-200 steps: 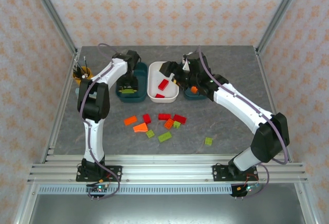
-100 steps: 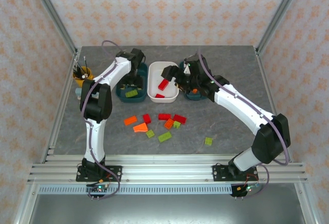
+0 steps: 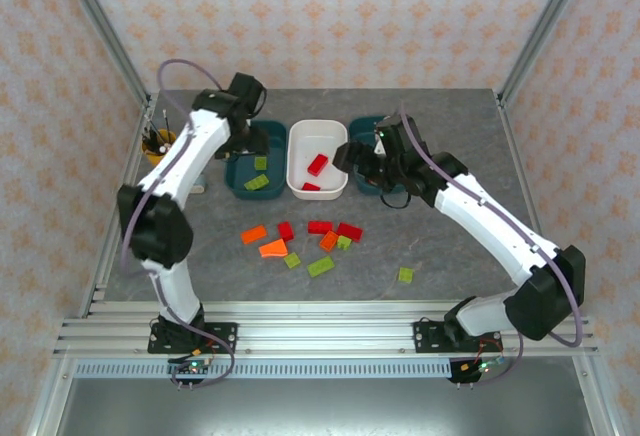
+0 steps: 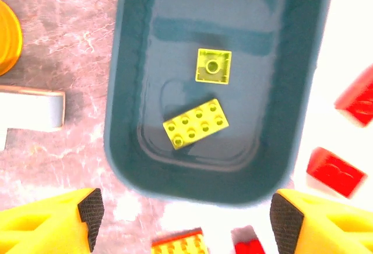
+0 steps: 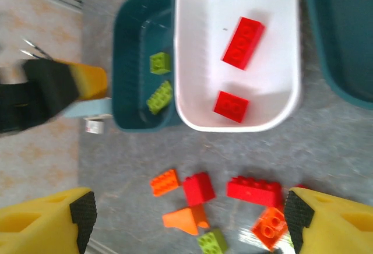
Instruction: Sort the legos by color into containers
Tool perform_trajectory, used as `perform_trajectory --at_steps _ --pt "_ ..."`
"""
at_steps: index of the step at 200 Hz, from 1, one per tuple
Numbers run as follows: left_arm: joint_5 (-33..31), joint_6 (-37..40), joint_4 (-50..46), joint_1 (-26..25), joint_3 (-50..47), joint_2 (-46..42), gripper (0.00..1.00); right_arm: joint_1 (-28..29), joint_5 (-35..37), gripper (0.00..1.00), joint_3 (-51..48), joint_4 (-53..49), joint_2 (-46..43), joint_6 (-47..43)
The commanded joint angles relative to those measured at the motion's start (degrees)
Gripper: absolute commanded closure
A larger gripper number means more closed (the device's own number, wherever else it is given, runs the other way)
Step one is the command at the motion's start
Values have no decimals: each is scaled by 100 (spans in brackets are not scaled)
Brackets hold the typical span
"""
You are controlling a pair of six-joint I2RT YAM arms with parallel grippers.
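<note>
Partly, right arm (image 3: 470, 206) hides one teal tray (image 3: 362, 126); left gripper (image 4: 183, 210), right gripper (image 5: 186, 210) spread, empty.

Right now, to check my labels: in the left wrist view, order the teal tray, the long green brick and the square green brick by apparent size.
Largest first:
teal tray
long green brick
square green brick

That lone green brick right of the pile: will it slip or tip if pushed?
The green brick looks like hard plastic, so probably stiff and light. Lying low and flat on the table, it would likely slide, not tip.
</note>
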Motion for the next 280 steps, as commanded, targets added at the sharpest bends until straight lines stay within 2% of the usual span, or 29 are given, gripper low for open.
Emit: perform_trajectory --at_steps 1,28,45,69,94,121,154,280 --pt "553 -394 445 -9 -668 -922 21 -27 550 20 208 -1125 -122 -397" --pt "1283 -552 1179 -76 -1774 -2117 18 -12 1005 22 134 -1942 -122 -162" --pt "1612 -733 1413 -138 -2436 -2808 16 108 1169 22 -38 -2104 -122 98" --pt "1867 -1069 1582 -280 -3305 -3640 14 417 1245 20 -329 -1822 -18 470" --pt "1985 -1541 1825 -490 -4165 -4429 11 702 1114 18 -561 -1394 497 886" --pt "2023 -1966 2158 -978 -4820 -4959 11 851 925 14 -774 -815 1049 1395" --pt "1800 -2121 2174 -1427 -5159 -5398 11 860 878 11 -906 -428 1531 1704" --pt "1683 -2299 2245 -1483 -5242 -5525 11 711 586 15 -962 -170 2336 1596"
